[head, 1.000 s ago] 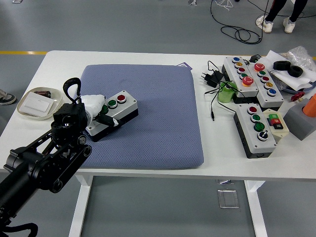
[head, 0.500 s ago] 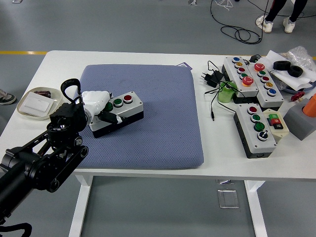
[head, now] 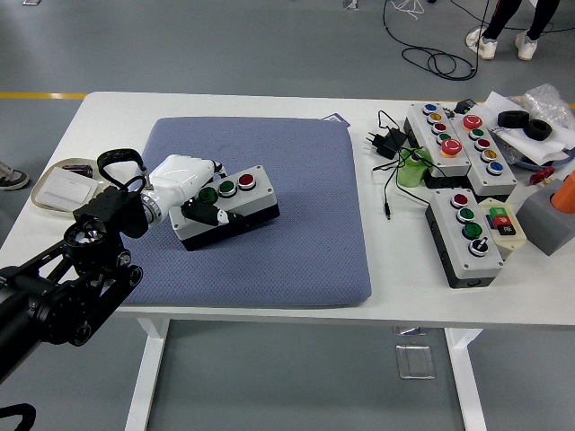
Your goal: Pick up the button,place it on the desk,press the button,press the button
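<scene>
While the task is in its first stage, these lines describe the scene.
Step in hand: the left robot hand (head: 190, 190), white with black fingers, is clenched around the left end of the button box (head: 232, 204), a grey box with a black base and two green buttons and a red button on top. I judge this to be the pick-up or carry step, with placing and pressing not yet done.
Box position: over the blue mat (head: 269, 211) on the white table (head: 99, 117), left of centre; whether it is lifted or resting on the mat cannot be told.
Right arm: not in view.
Next move: it calls for setting the box down flat and steady, letting go, then bringing a fingertip straight down on a button.
Other things: more button boxes (head: 458, 144) and cables lie on the table's right side; a tray (head: 65, 187) sits at the left edge.
Writing: no brand, label or text can be read anywhere.
</scene>
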